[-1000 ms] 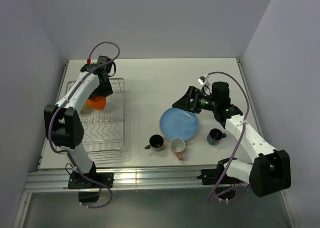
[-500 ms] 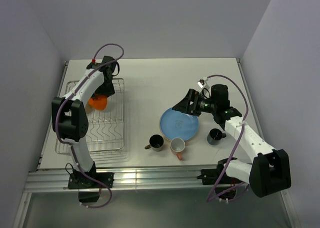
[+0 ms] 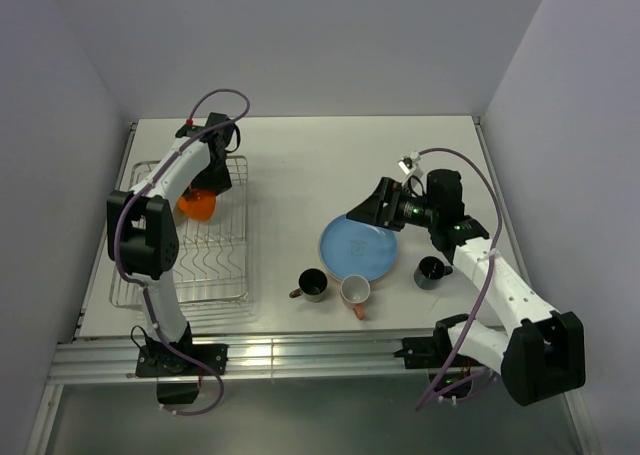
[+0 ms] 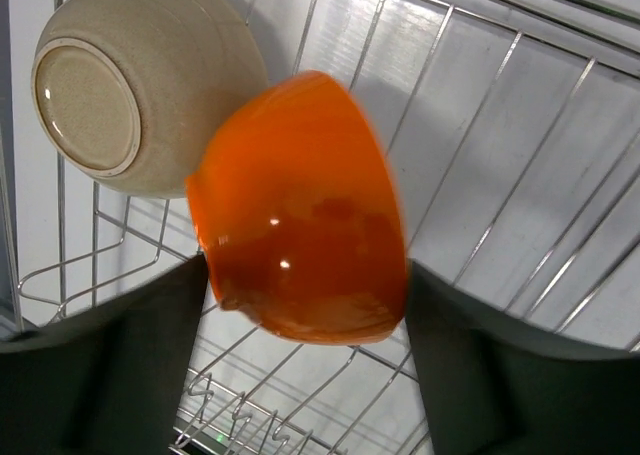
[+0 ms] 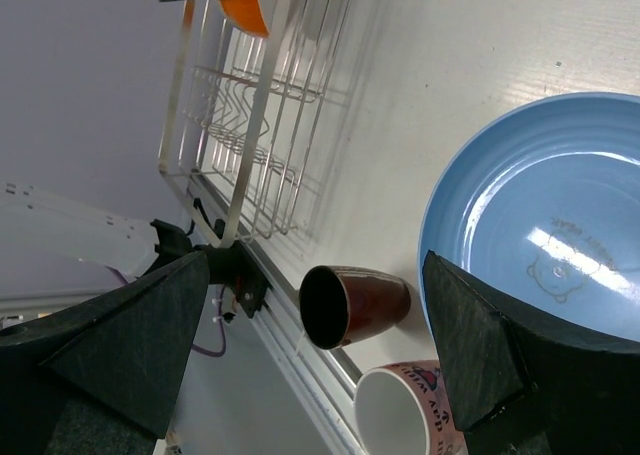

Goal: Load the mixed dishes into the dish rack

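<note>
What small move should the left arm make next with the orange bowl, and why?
Probably lower it slightly, then open the left fingers. The glossy orange round bowl is gripped, tilted, between those fingers over the silver wire dish rack, beside the upturned cream ceramic bowl, so it seems ready to set down.

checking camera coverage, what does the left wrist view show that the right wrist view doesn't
Only the left wrist view shows the cream bowl, its base facing the camera, next to the orange bowl. Only the right wrist view shows the blue plate, the dark brown mug and the pinkish mug. Both show the orange bowl and the dish rack.
</note>
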